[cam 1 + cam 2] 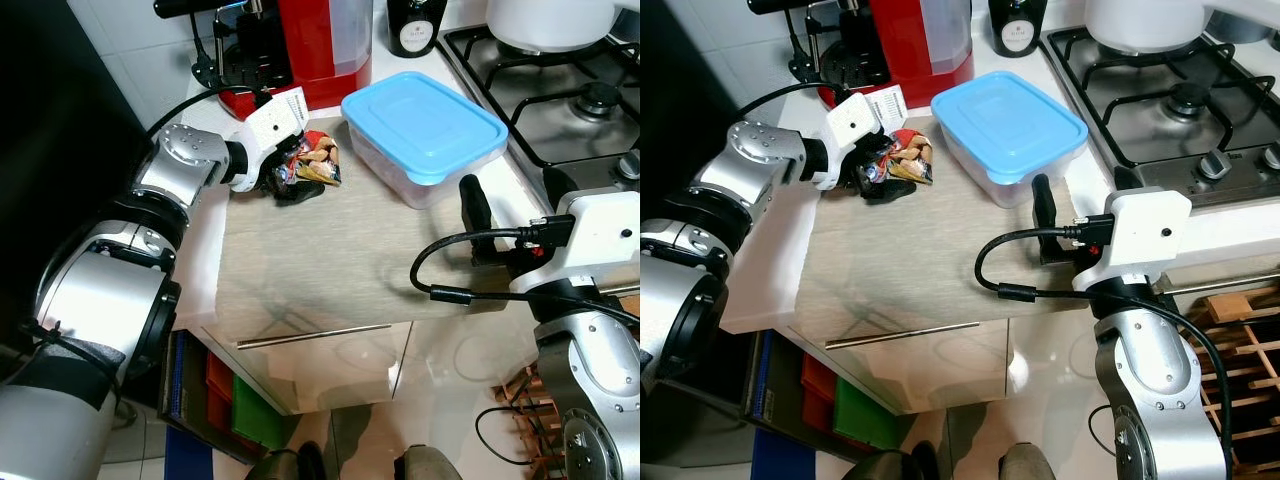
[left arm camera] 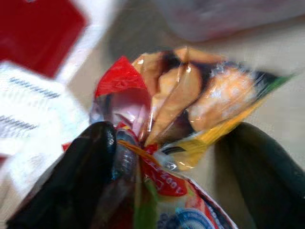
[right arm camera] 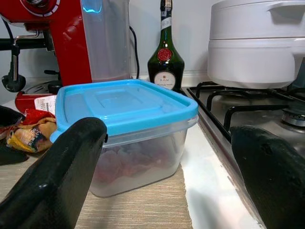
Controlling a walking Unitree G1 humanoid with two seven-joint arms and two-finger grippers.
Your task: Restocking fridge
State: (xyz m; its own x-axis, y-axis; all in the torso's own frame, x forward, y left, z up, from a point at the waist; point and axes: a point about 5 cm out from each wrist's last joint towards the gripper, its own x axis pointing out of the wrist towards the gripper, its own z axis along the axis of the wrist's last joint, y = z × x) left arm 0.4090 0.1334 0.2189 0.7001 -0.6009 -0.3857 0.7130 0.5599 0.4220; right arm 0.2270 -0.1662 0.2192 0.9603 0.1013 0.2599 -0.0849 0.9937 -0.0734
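Kitchen counter, pale worktop with a beige mat (image 1: 300, 270) across the middle of the frame; gas hob (image 1: 560, 90) at upper right, red coffee machine (image 1: 310, 45) and a dark bottle (image 1: 416, 25) along the top edge; snack packet (image 1: 312, 160) lies on the mat at upper centre-left, just beside the blue-lidded container (image 1: 425, 135), which sits on the mat's upper right part; left gripper (image 1: 285, 178) is at the packet, and the left wrist view shows its black fingers (image 2: 90, 171) either side of the crinkled foil, seemingly closing on it, though whether they truly pinch it I cannot tell; right gripper (image 3: 167, 167) is spread wide, aimed at the container from the near side, touching nothing; judgement: packet looks light, soft and slippery, likely to crumple or slide, best taken at its bunched middle; container looks rigid, smooth-walled and heavier with contents, best gripped across its short sides below the lid rim.
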